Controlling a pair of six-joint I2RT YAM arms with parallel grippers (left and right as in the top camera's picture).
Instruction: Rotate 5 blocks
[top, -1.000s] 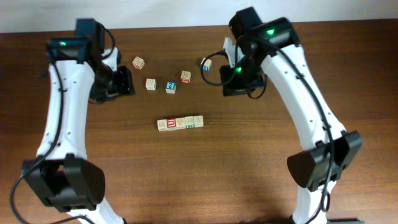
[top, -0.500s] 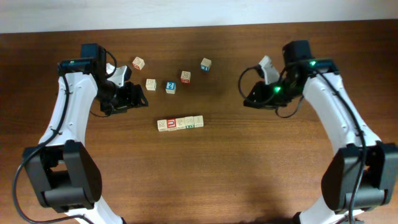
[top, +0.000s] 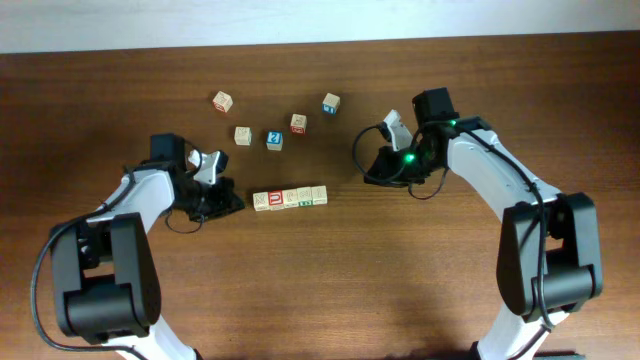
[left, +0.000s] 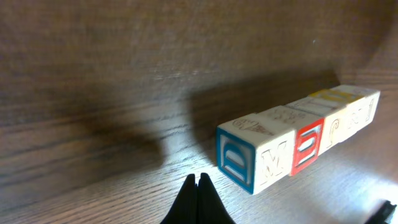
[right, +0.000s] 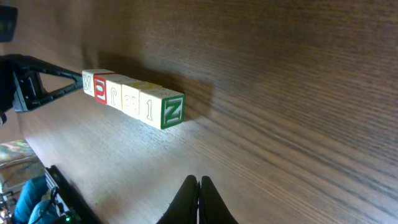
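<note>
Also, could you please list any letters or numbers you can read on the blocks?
"Z", green: end face of the row's near block
"1": that block's side face
"M": side of the opposite end block
"2": loose blue-faced cube
Some other faces: too small or blurred.
</note>
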